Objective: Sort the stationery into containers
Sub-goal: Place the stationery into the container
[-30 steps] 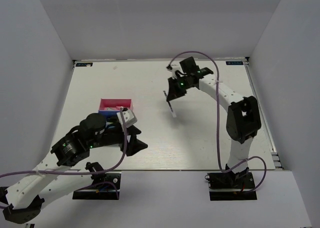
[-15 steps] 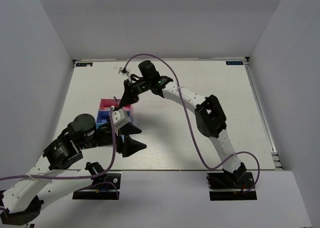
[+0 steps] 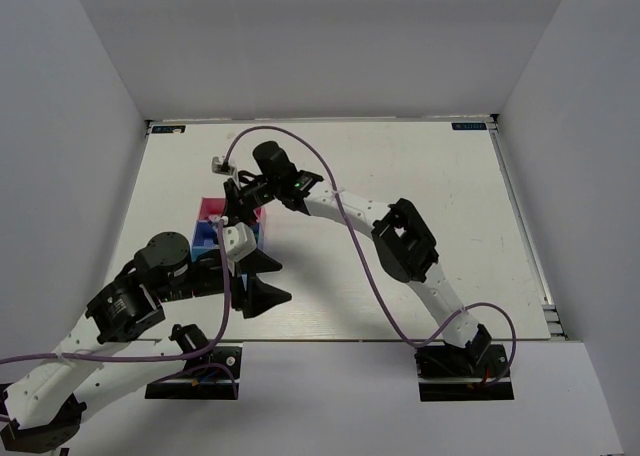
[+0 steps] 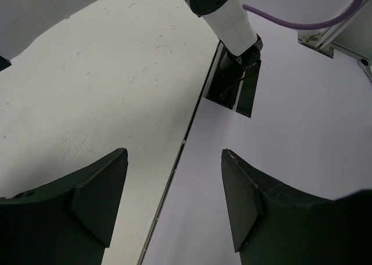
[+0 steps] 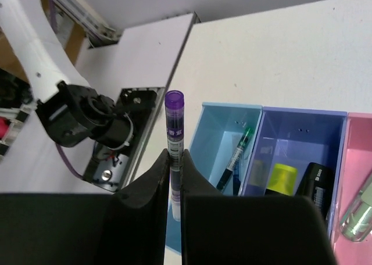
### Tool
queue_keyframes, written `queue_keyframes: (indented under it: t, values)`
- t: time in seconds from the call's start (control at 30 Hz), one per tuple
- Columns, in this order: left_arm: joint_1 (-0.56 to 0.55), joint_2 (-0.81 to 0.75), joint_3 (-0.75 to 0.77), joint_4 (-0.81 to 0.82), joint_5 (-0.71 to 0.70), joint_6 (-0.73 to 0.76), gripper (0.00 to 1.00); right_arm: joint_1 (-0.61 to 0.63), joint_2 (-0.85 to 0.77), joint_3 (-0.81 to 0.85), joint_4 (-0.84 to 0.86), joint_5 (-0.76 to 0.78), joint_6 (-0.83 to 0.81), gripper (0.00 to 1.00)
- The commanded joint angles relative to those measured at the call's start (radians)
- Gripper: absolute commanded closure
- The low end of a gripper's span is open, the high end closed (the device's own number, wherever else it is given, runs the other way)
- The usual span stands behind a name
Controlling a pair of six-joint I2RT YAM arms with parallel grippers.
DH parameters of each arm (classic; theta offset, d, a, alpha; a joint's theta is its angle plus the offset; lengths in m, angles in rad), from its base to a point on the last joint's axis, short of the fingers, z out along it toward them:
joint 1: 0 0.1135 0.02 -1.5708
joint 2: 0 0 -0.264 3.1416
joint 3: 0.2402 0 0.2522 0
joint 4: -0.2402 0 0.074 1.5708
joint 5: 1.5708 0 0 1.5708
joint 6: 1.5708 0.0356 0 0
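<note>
Pen [image 5: 174, 128], purple-capped, pinched upright in our right jaws at the light blue tray [image 5: 216, 131]; our left jaws gape wide over the counter's [image 4: 87, 73] near edge.

1. Holds left gripper [image 3: 266, 281] low near its base, jaws spread wide, pointing right.
2. Reaches right arm [image 3: 400, 241] far across leftward, right gripper [image 3: 236, 202] pointing nearly level, jaws pinched nearly together.

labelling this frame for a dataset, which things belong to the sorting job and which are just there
Job: purple-capped pen in the right gripper; light blue tray; blue tray; pink tray; green-tipped pen; yellow-capped highlighter; pale marker.
Just there: purple cable; table; left gripper, open and empty.
</note>
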Motion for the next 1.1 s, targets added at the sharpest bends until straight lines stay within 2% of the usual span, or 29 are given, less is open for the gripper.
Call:
queue_keyframes:
  t: [0.0, 0.17, 0.27, 0.3, 0.37, 0.4, 0.47, 0.57, 0.63, 0.67, 0.7, 0.73, 0.77, 0.87, 0.9, 0.93, 1.0, 1.07]
  values:
    - [-0.002, -0.025, -0.029, 0.014, 0.016, -0.003, 0.25, 0.028, 0.008, 0.025, -0.154, 0.076, -0.187, 1.0]
    - [0.0, -0.055, -0.061, 0.017, 0.014, -0.018, 0.25, 0.041, 0.014, 0.031, -0.25, 0.134, -0.29, 0.98]
    - [-0.003, -0.066, -0.073, 0.02, 0.007, -0.023, 0.25, 0.048, 0.014, 0.025, -0.34, 0.15, -0.369, 0.73]
    - [-0.002, -0.068, -0.078, 0.014, 0.007, -0.025, 0.25, 0.045, 0.013, 0.025, -0.363, 0.163, -0.378, 0.6]
    - [-0.002, -0.066, -0.081, 0.008, 0.004, -0.023, 0.25, 0.053, 0.005, 0.023, -0.379, 0.174, -0.399, 0.47]
    - [-0.005, -0.065, -0.084, 0.004, -0.003, -0.025, 0.25, 0.053, -0.003, 0.022, -0.382, 0.18, -0.4, 0.33]
    - [-0.002, -0.066, -0.09, 0.0, -0.006, -0.026, 0.25, 0.055, -0.012, 0.025, -0.382, 0.186, -0.403, 0.3]
    - [-0.002, -0.063, -0.09, 0.003, -0.009, -0.031, 0.25, 0.053, -0.03, 0.029, -0.386, 0.194, -0.398, 0.3]
    - [-0.002, -0.062, -0.087, 0.0, -0.009, -0.032, 0.25, 0.055, -0.049, 0.029, -0.397, 0.2, -0.4, 0.32]
    - [-0.003, -0.06, -0.084, 0.001, -0.012, -0.035, 0.25, 0.05, -0.062, 0.028, -0.399, 0.208, -0.396, 0.38]
    - [-0.002, -0.059, -0.08, 0.0, -0.013, -0.035, 0.27, 0.05, -0.07, 0.031, -0.403, 0.219, -0.39, 0.5]
    - [-0.002, -0.06, -0.076, 0.0, -0.015, -0.04, 0.29, 0.048, -0.087, 0.031, -0.406, 0.226, -0.383, 0.91]
    - [-0.003, -0.059, -0.072, -0.002, -0.012, -0.04, 0.3, 0.047, -0.101, 0.037, -0.412, 0.26, -0.348, 1.0]
    - [-0.003, -0.048, -0.046, -0.021, -0.023, -0.04, 0.54, 0.033, -0.157, 0.066, -0.467, 0.44, -0.321, 1.0]
    - [-0.003, -0.042, -0.032, -0.025, -0.03, -0.037, 0.74, 0.021, -0.17, 0.075, -0.48, 0.541, -0.294, 1.0]
    - [-0.002, -0.037, -0.029, -0.028, -0.032, -0.038, 0.84, 0.009, -0.196, 0.077, -0.494, 0.599, -0.285, 1.0]
    - [-0.002, -0.02, -0.015, -0.051, -0.05, -0.028, 0.96, -0.019, -0.234, 0.069, -0.543, 0.824, -0.249, 1.0]
    - [-0.002, -0.011, -0.012, -0.064, -0.075, -0.023, 0.99, -0.054, -0.301, 0.005, -0.584, 0.934, -0.24, 1.0]
